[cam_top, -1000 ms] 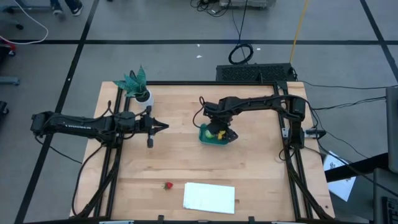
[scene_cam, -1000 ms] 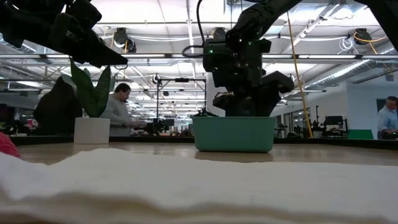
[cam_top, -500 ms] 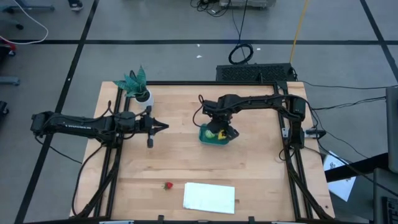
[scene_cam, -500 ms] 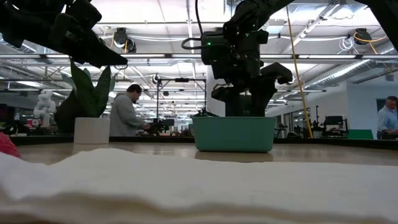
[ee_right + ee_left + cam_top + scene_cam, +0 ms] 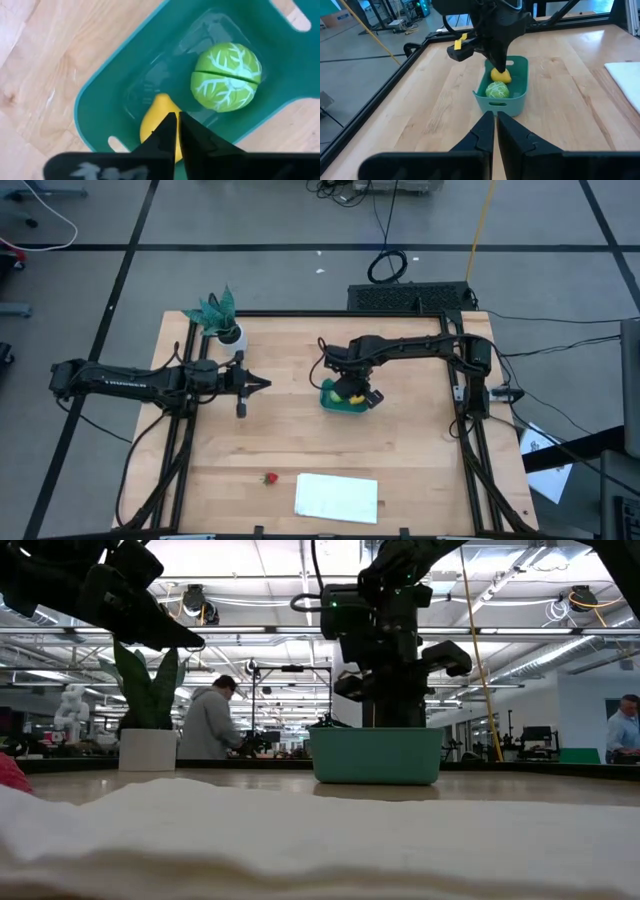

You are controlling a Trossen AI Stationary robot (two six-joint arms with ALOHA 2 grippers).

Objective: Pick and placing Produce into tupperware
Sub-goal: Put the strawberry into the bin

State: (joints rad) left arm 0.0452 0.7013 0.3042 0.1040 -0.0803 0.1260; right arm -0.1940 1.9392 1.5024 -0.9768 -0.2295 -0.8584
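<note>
The teal tub (image 5: 343,398) stands on the table right of centre. It also shows in the low view (image 5: 376,755). Inside it lie the light-green round fruit (image 5: 227,75) and the yellow lemon (image 5: 152,125), side by side (image 5: 497,90). My right gripper (image 5: 173,120) points down into the tub over the lemon, fingers shut. The red strawberry (image 5: 268,478) lies on the table near the front edge. My left gripper (image 5: 262,385) is shut and empty above the table, left of the tub. My right gripper's shut fingertips (image 5: 499,64) stand right over the lemon's top, pointing down. I cannot tell whether they touch it. The lemon rests on the tub's floor.
A flat white sheet (image 5: 337,496) lies at the front edge beside the strawberry. A teal plant in a white pot (image 5: 222,320) stands at the far left. Bare wood lies between the tub and the strawberry. People show in the room beyond (image 5: 208,725).
My right gripper has risen a little over the tub, staying above the lemon. The tub and both fruits in it have kept still.
</note>
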